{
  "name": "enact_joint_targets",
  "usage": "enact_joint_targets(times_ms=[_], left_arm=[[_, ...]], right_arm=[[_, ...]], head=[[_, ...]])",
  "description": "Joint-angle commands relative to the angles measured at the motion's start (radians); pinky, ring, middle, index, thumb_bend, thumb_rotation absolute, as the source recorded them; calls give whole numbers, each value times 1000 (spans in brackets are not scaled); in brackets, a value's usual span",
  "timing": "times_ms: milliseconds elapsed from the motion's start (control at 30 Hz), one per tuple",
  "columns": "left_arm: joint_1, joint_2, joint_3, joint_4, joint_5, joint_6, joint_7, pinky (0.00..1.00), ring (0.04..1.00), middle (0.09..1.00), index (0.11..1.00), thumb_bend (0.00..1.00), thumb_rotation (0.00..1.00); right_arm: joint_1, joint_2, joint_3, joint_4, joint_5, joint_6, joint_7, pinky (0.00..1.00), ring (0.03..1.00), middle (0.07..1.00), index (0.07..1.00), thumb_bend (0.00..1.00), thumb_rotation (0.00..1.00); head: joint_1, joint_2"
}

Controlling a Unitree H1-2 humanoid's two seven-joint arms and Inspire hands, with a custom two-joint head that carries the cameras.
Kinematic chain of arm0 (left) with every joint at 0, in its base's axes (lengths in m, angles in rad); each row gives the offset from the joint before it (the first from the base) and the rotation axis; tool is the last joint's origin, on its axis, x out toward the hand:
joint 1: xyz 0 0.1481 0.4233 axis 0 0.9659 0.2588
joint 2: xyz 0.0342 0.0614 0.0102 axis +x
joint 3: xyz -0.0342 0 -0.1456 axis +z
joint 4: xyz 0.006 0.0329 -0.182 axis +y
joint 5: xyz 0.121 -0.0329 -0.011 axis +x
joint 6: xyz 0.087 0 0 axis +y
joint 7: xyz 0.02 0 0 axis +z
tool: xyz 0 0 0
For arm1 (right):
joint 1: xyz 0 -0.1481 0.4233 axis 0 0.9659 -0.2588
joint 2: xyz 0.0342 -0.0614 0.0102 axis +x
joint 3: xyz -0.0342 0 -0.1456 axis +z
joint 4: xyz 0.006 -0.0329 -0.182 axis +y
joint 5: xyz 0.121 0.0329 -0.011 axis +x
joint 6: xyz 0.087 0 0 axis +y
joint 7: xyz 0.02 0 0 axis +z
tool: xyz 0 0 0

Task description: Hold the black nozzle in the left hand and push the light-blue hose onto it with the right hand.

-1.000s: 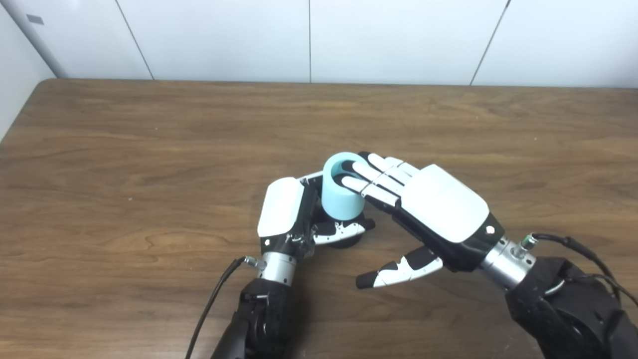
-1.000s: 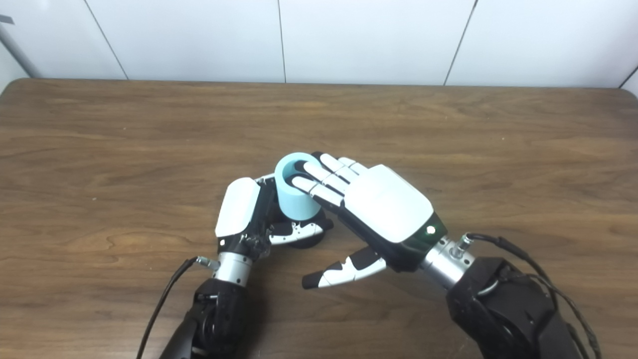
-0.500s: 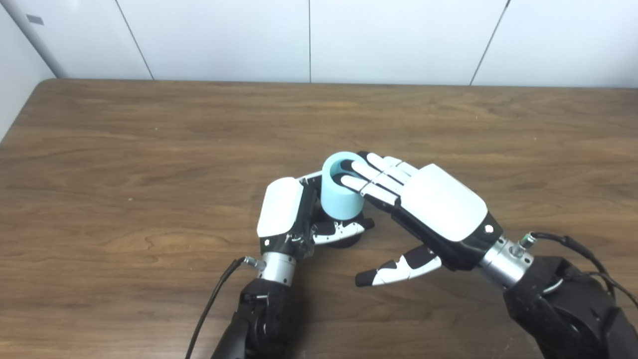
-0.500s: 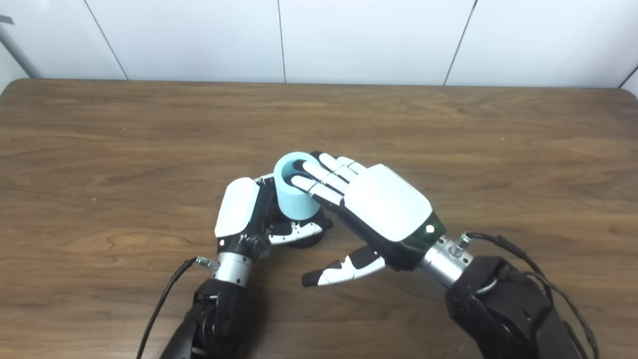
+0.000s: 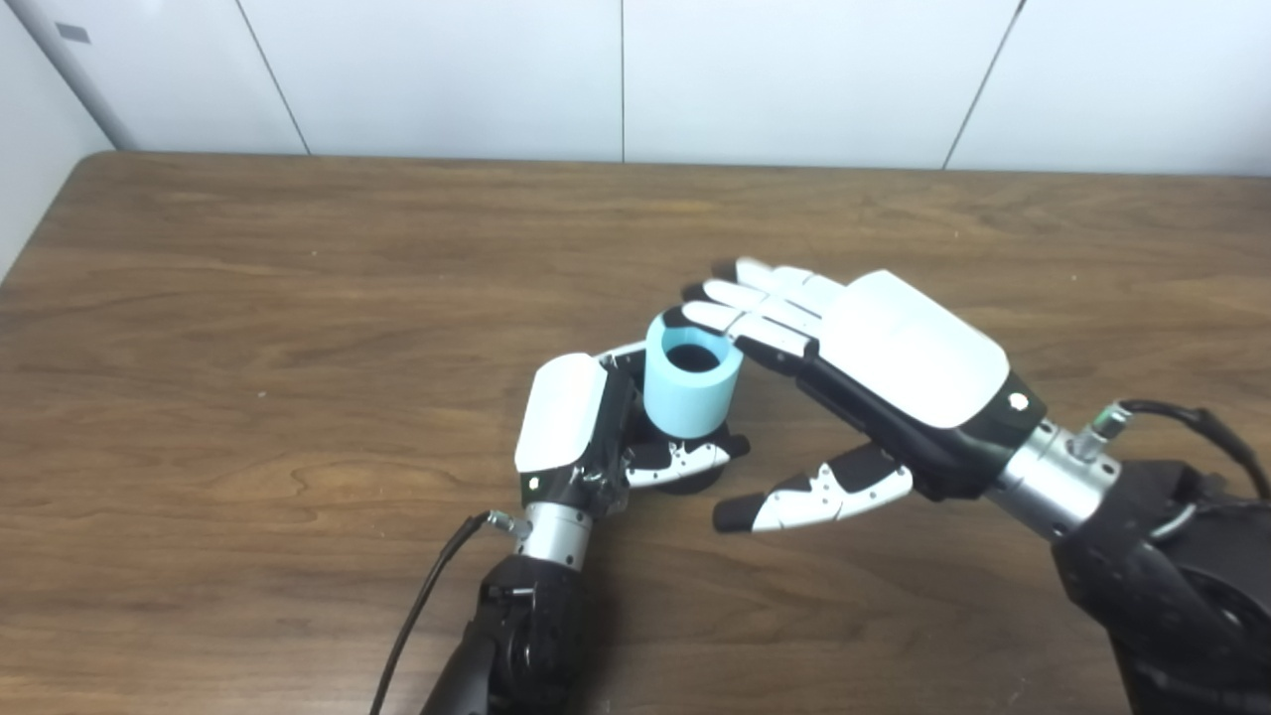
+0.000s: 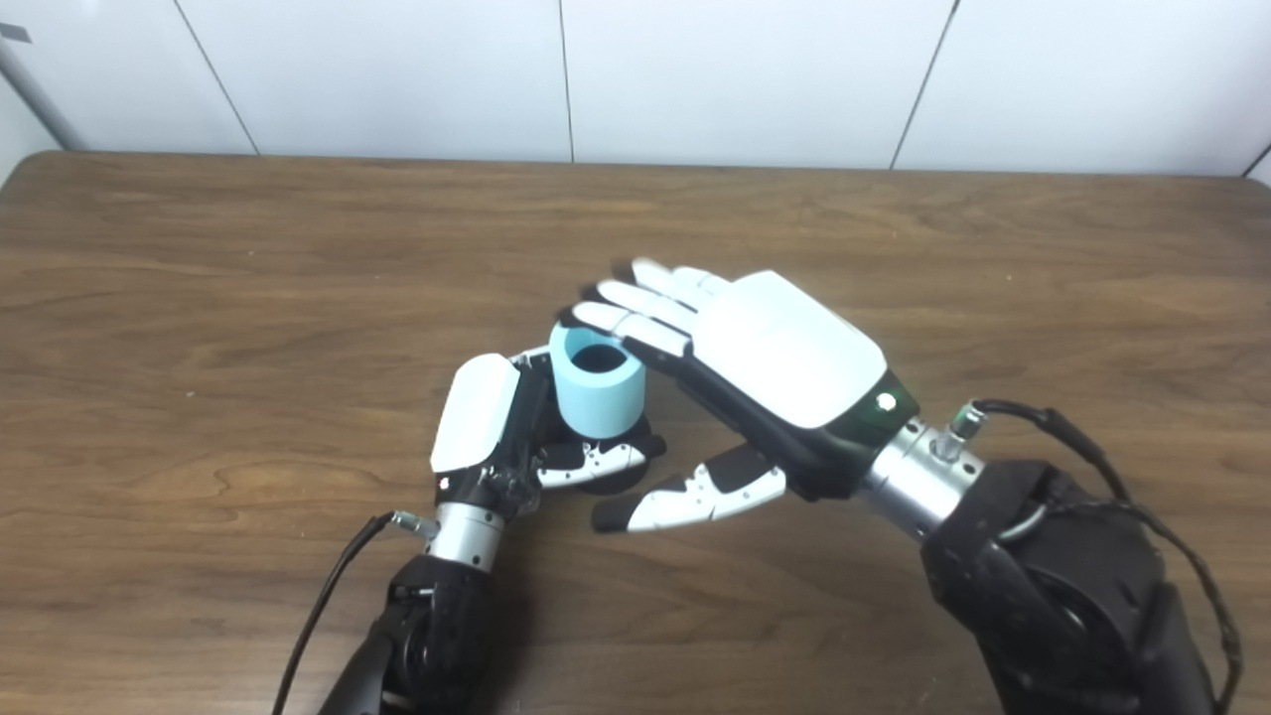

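A short light-blue hose piece (image 5: 691, 389) stands upright on the black nozzle (image 5: 685, 483), whose dark base shows below it on the table. My left hand (image 5: 581, 432) is shut on the nozzle, its thumb across the front and its fingers behind the hose. My right hand (image 5: 862, 372) hovers open just right of and above the hose, fingers straight and spread; the fingertips (image 5: 710, 314) sit at and beyond the hose's upper left rim, and I cannot tell whether they touch it. Its thumb (image 5: 809, 497) points left, low and apart from the nozzle. Most of the nozzle is hidden.
The brown wooden table (image 5: 248, 298) stretches wide to the left, right and back. White wall panels (image 5: 616, 70) rise behind its far edge. A black cable (image 5: 422, 606) trails from my left wrist toward the near edge.
My right hand has lifted and drawn back; its fingers have come out of the hose's mouth. The hose now stands more upright. My left hand has stayed put.
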Motion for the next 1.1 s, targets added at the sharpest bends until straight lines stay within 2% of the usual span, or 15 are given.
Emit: enact_joint_targets(times_ms=[0,200,400,533,633,767,833,867,900,967,1067], left_arm=[[15,-11,-14,27,0,34,-47,522,543,520,475,519,0],[12,-8,-14,37,6,34,-48,489,512,477,487,523,0],[11,-5,-11,42,5,27,-37,490,511,467,492,523,0],[9,-1,-7,50,-5,10,-23,498,524,501,481,521,0],[3,7,-6,49,-5,18,-36,500,530,483,492,524,0],[-10,27,-12,34,13,48,-87,530,601,501,492,524,0],[-18,44,-20,23,32,65,-128,582,659,629,496,524,46],[-24,55,-28,17,47,75,-155,661,714,695,623,722,98],[-29,64,-34,14,61,79,-176,722,750,734,681,793,130],[-36,75,-41,9,73,84,-199,826,822,811,771,890,171],[-44,86,-44,4,83,85,-219,926,898,893,863,975,213]], right_arm=[[-33,-4,-22,-19,9,10,5,883,939,937,895,561,772],[-36,10,-47,-5,22,-1,-16,864,941,942,888,556,776],[-17,15,-73,7,33,-13,-44,859,958,935,891,547,739],[10,17,-102,19,40,2,-64,873,959,937,884,558,777],[38,11,-131,31,53,-7,-96,863,953,933,881,555,791],[73,1,-166,48,76,-16,-135,843,930,922,873,531,738],[81,-6,-174,55,79,-19,-145,841,931,924,877,524,733],[86,-9,-178,61,80,-24,-152,839,931,924,880,522,733],[89,-11,-180,66,79,-25,-157,839,931,924,881,522,733],[91,-10,-179,69,72,-22,-159,847,937,928,885,522,740],[96,-4,-174,72,58,-16,-160,858,944,933,889,516,735]], head=[[0,1],[0,-1],[-2,-3],[0,-6],[1,-7],[-1,-9],[-2,-11],[-2,-11],[-1,-12],[0,-13],[1,-15]])
